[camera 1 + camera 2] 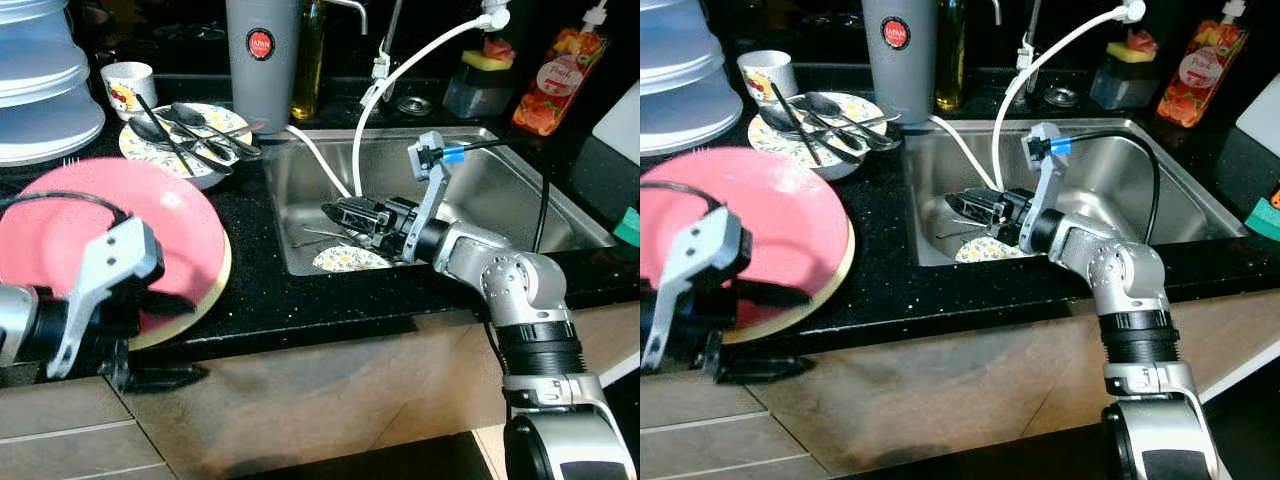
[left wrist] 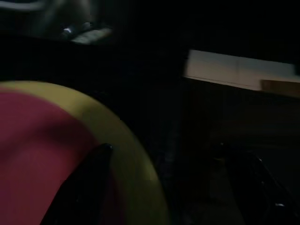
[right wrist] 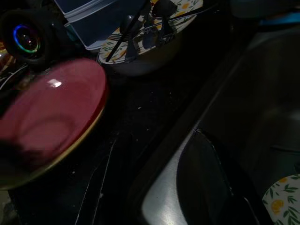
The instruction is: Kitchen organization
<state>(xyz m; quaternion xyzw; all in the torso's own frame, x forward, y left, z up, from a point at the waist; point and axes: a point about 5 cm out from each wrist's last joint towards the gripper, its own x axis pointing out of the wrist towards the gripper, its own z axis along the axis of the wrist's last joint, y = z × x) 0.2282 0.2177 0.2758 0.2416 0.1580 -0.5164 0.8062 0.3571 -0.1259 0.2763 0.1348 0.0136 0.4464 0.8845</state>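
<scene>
A pink plate [image 1: 120,230] lies on a yellow-rimmed plate [image 1: 222,275] at the front left of the black counter. My left gripper [image 1: 195,338] is open at the plates' near edge. Its upper finger [image 2: 84,183] rests over the pink plate and its lower finger hangs in front of the counter edge. A floral plate [image 1: 350,260] lies in the steel sink [image 1: 500,180] beside some cutlery. My right gripper [image 1: 335,212] hovers just above that plate, partly open, with nothing seen between its fingers.
A floral bowl [image 1: 185,135] holding spoons and chopsticks sits behind the pink plate, by a small cup [image 1: 128,85] and stacked plastic tubs [image 1: 40,90]. A grey tumbler [image 1: 262,60], an oil bottle [image 1: 310,60], a white hose [image 1: 400,75] and a soap bottle [image 1: 560,80] line the sink's back.
</scene>
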